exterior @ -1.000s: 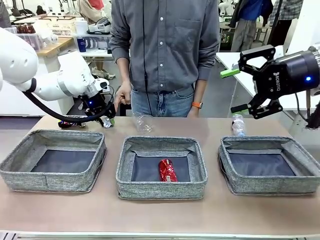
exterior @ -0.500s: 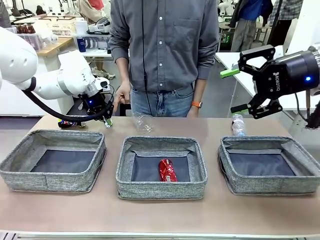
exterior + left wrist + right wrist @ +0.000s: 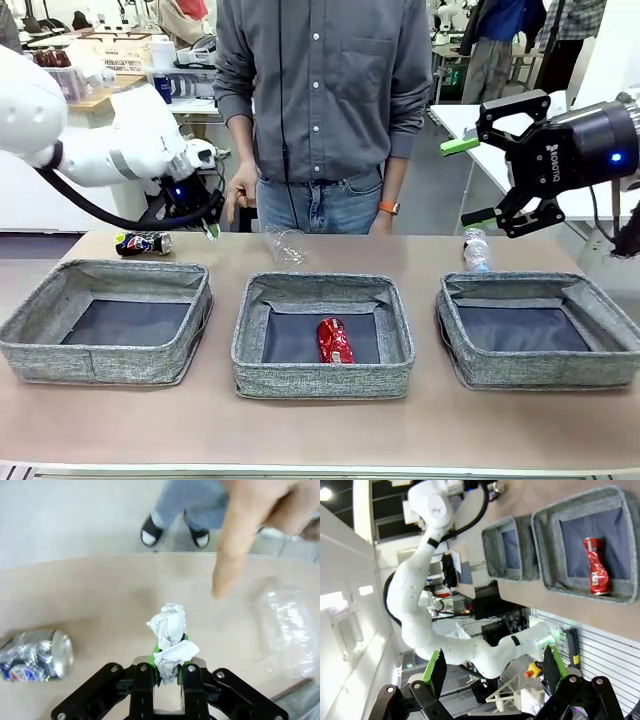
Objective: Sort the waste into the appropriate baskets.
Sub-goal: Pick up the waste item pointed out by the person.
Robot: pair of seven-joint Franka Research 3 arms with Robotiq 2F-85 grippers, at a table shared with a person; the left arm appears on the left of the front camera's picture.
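**A:** Tally so far?

**B:** One item sorted. The crushed red can [image 3: 334, 340] lies in the middle basket [image 3: 320, 382]. The left basket [image 3: 100, 362] and right basket [image 3: 540, 372] hold nothing.

**A:** Anything in hand?

**B:** Left gripper [image 3: 170, 655], jaws closed on the crumpled white paper ball [image 3: 169, 630]. It is at the far side of the desk [image 3: 320, 430], beyond the left basket's far right corner. The ball looks clear of the surface. Right gripper [image 3: 465, 182] hangs high over the right end, jaws wide apart, nothing between them.

**A:** What's left out?

**B:** Three items on the desk, all behind the baskets:
- The dark blue-black can [image 3: 140, 243] is on its side behind the left basket.
- The clear plastic cup [image 3: 287, 244] is behind the middle one.
- The water bottle [image 3: 476, 250] is behind the right one.

My read is one of five done, with a second gripped but not yet dropped.

**A:** Anything in the way?

**B:** The person's hand [image 3: 250, 525] hangs just beside the left gripper. One finger points down at the desk between the ball and the cup. That is close company for any swing toward the middle, and the cup lies near that path too. The basket walls are low and soft, so little obstacle, I'd judge.
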